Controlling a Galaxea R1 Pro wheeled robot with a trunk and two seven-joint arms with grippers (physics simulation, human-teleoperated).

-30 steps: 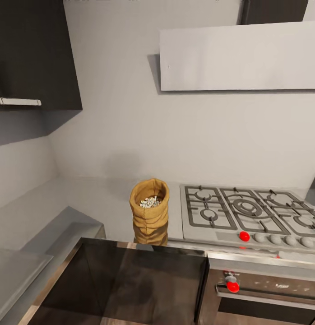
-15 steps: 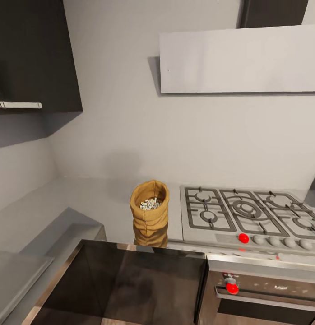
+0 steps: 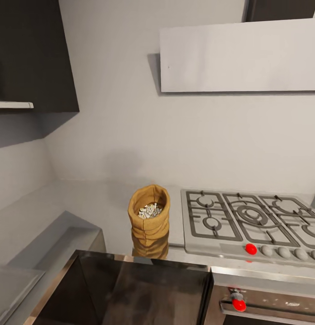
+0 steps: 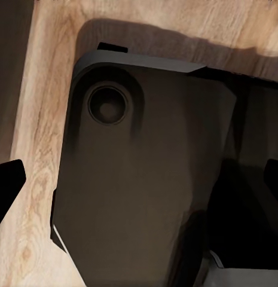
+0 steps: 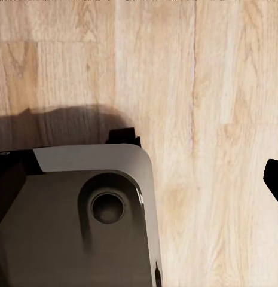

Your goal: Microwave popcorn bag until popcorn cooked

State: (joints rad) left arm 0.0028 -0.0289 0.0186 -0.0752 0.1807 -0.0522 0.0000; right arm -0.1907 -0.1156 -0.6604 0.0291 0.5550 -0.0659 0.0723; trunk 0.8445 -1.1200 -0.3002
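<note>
Jaws of both grippers stand apart with nothing between them: in the left wrist view the left gripper (image 4: 139, 179) shows one dark fingertip (image 4: 7, 185) at one edge and another at the opposite edge, over the robot's dark base (image 4: 139, 167) and wooden floor (image 4: 43, 72); in the right wrist view both fingertips of the right gripper show, one at each side edge, so that one is open too. Both hang low by the base, well below and apart from the bag (image 3: 149, 215). Since a second ago the head camera has shifted: hood (image 3: 238, 56), hob (image 3: 252, 221) and bag all sit slightly differently in view, and the bag itself has not moved on the countertop (image 3: 94, 203). It stands upright, long axis vertical, mouth upward, with pale popcorn (image 3: 149, 210) inside, just beside the hob's left edge. A dark glass panel (image 3: 130, 289) lies nearest the camera.
</note>
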